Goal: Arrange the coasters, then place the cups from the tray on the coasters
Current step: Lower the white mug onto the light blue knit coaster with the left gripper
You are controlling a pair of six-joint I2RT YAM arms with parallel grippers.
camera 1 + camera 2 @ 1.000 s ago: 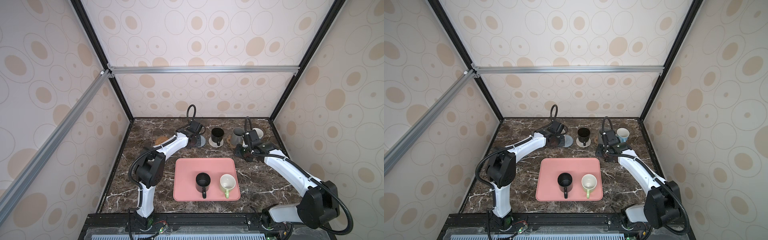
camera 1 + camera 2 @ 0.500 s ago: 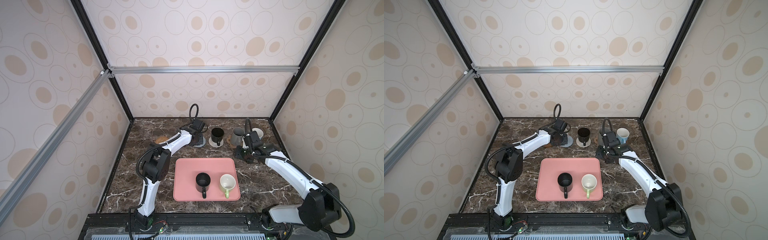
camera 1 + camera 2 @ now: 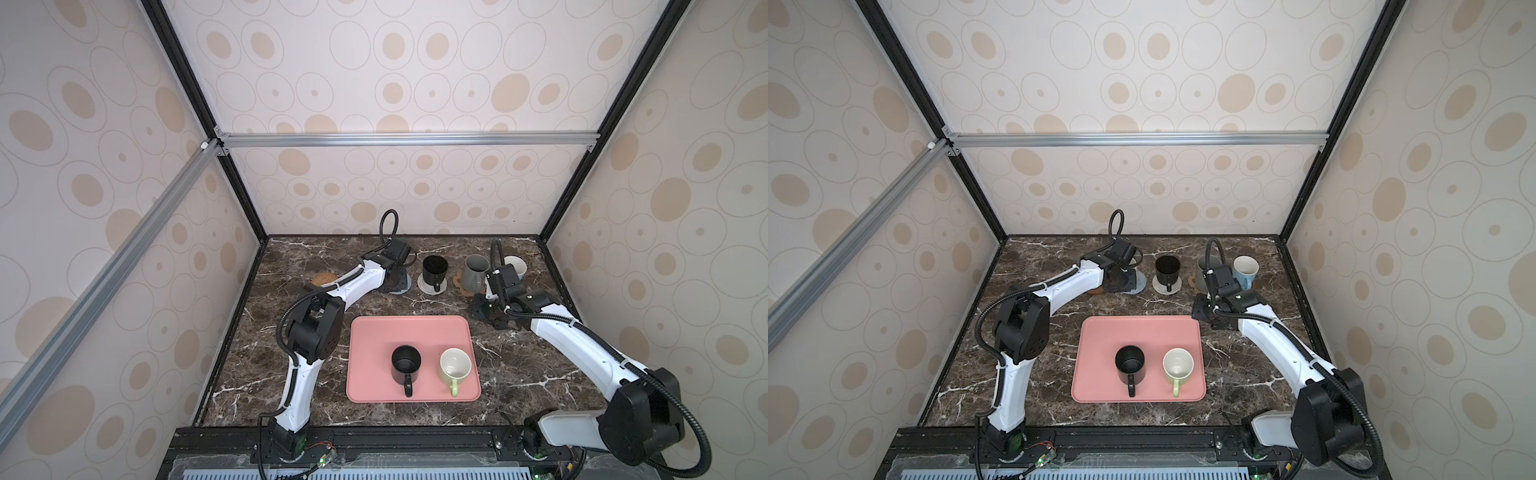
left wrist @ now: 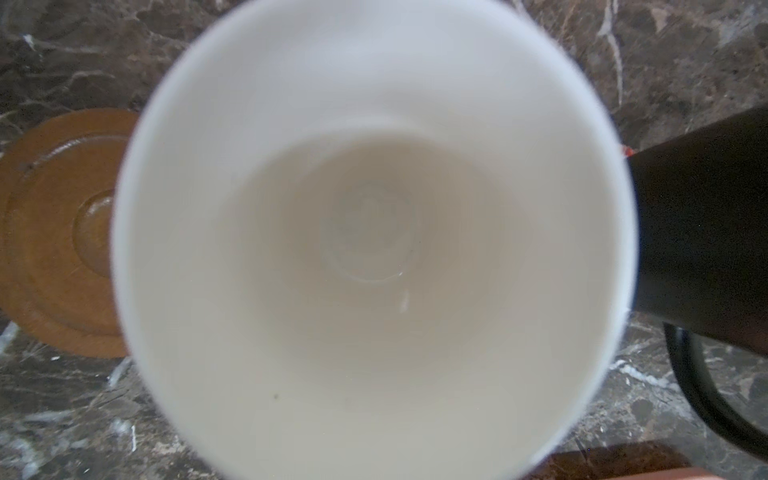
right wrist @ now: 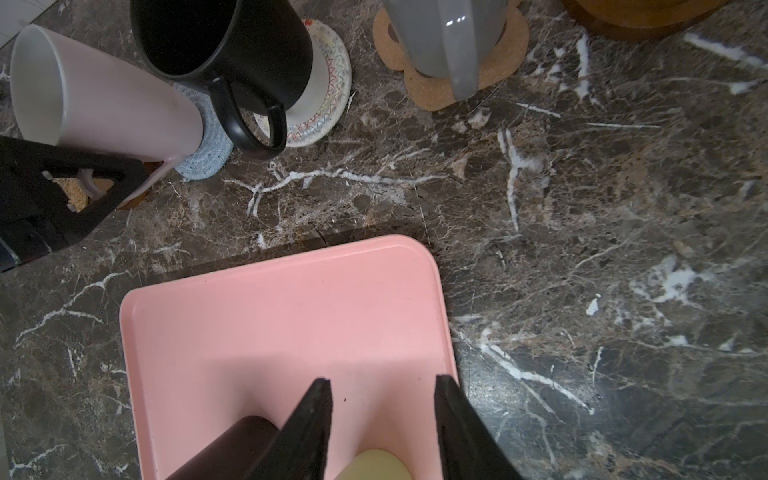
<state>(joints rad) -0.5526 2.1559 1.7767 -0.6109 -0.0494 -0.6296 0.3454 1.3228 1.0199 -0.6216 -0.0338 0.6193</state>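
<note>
My left pincer (image 5: 89, 187) is clamped on the handle of the pink mug (image 5: 108, 95). The mug base is at the blue knitted coaster (image 5: 205, 160), on the far side of the worktop (image 5: 582, 249). In the right wrist view the mug appears to lean, and I cannot tell whether the base sits flat. The left wrist view looks straight into the mug's white inside, with a brown disc coaster (image 4: 54, 232) just beside it.

My right pincer (image 5: 382, 419) stands apart and empty, near the far right corner of the tray (image 3: 374, 332).

Handling: the mug is glazed ceramic, so I judge it stiff, slick, fairly heavy and breakable. A grip on the handle lets the body swing, so lower slowly and release only when the base is flat. The knitted coaster is soft and light and may shift under a sideways push.

A black mug (image 3: 406, 365) and a green mug (image 3: 455, 368) stand on the tray, handles toward the near edge; take hold there
</note>
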